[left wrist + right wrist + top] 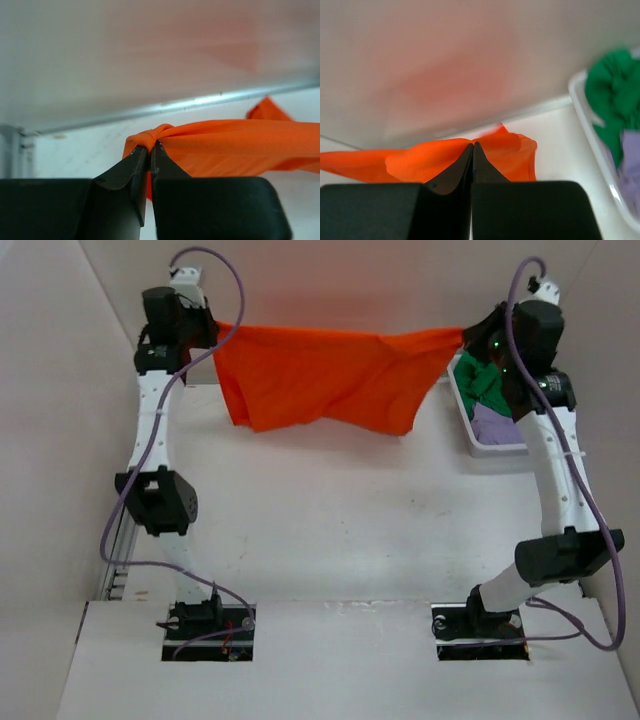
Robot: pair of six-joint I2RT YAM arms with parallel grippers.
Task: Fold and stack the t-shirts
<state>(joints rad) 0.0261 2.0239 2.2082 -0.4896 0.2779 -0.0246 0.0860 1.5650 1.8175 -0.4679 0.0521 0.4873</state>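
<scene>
The left gripper is clenched on one end of the bright orange cloth t-shirt — the right gripper on the other. It hangs stretched between them.

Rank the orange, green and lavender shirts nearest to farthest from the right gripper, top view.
1. Orange t-shirt, clamped in the right gripper, stretching toward the left gripper.
2. Green t-shirt, at the basket's far end.
3. Lavender t-shirt, at the basket's near end.
</scene>
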